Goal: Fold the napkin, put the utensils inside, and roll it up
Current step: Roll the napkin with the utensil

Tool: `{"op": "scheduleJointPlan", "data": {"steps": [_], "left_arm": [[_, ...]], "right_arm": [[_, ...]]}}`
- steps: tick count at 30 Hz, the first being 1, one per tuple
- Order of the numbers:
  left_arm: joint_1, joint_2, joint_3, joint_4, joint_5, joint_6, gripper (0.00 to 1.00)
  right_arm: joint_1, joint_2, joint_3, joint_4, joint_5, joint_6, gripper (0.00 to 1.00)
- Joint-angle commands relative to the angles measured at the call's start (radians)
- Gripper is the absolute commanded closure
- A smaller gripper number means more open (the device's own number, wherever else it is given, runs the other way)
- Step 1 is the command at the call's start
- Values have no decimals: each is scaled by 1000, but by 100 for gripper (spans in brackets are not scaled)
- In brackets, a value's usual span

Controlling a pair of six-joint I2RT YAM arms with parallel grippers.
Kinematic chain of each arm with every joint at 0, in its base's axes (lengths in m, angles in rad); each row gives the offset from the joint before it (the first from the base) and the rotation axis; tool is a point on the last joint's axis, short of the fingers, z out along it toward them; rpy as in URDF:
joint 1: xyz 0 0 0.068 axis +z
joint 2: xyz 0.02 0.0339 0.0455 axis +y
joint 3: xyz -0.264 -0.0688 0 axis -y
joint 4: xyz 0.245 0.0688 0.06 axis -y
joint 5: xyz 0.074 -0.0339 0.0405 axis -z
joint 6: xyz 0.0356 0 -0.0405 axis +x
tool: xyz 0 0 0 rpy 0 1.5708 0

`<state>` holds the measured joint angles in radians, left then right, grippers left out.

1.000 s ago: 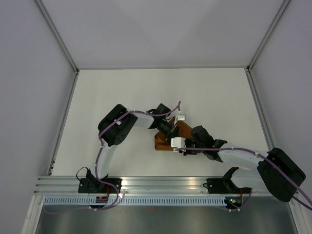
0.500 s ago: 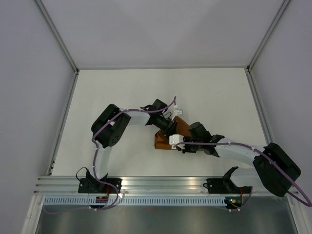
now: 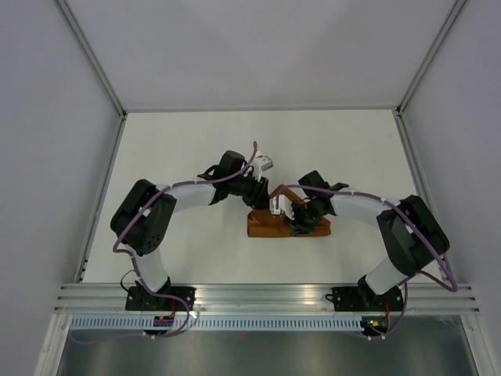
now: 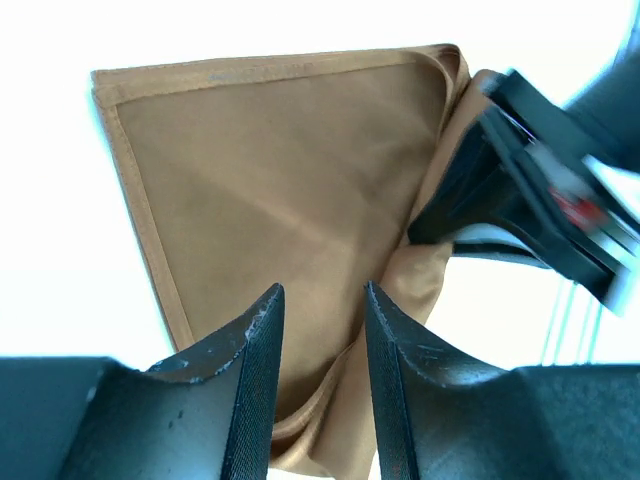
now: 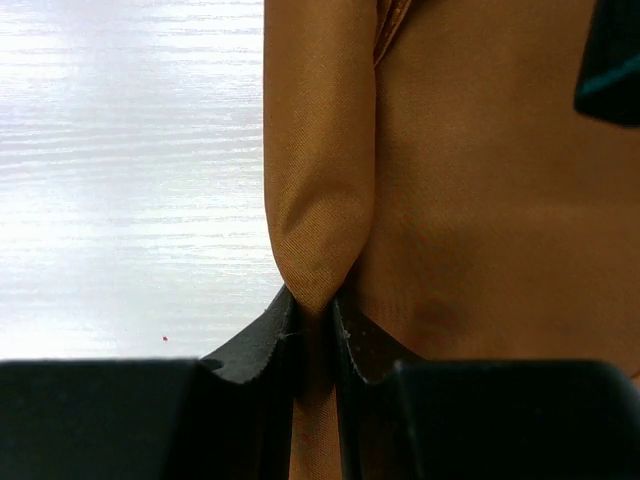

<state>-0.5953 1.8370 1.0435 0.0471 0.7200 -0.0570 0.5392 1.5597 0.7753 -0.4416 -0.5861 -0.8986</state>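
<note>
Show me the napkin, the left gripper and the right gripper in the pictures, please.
napkin (image 4: 280, 170): left wrist view, flat middle of the cloth.
left gripper (image 4: 322, 300): left wrist view, gap between its open fingertips.
right gripper (image 5: 310, 305): right wrist view, between fingertips pinching a napkin fold.

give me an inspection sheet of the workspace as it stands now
surface: white table, bare apart from the cloth and the arms
job's things: napkin, rust-orange, folded over on itself, lying mid-table between the two grippers; nothing else of the job seen
clutter: nothing seen
grippers: left gripper open, over the napkin and not gripping it; right gripper shut on a pinched fold of the napkin
cables: purple cables run along both arms, none lying across the napkin
surroundings: pale walls on three sides, metal rail at the near edge holding both arm bases
</note>
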Motion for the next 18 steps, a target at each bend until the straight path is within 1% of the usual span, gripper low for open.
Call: {"op": "scheduleJointPlan", "data": {"steps": [1,5,9,12,13,14,15,18], "left_arm": [[-1,-120,-89,158,-138,-52,57],[-8,-237,-220,322,-226,-61,57],[-29,-344,-357,440,-301,-67,57],[-83,-398,-407,468,-362,-31,56],[-128,-410,-411,459,-385,15,56],[-158,-412,-415,455,-443,40,56],[-216,-413,-419,445,-473,98,56],[-297,-391,-405,430,-574,181,56]], "right_arm": [[-47,136,111,-237,-89,-106,86],[-87,256,212,-354,-122,-163,86],[-113,365,304,-449,-156,-203,86],[-130,440,375,-517,-175,-229,85],[-134,471,406,-546,-178,-235,85],[-136,485,418,-557,-182,-237,85],[-139,497,432,-575,-182,-240,85],[-145,542,475,-606,-184,-238,85]]}}
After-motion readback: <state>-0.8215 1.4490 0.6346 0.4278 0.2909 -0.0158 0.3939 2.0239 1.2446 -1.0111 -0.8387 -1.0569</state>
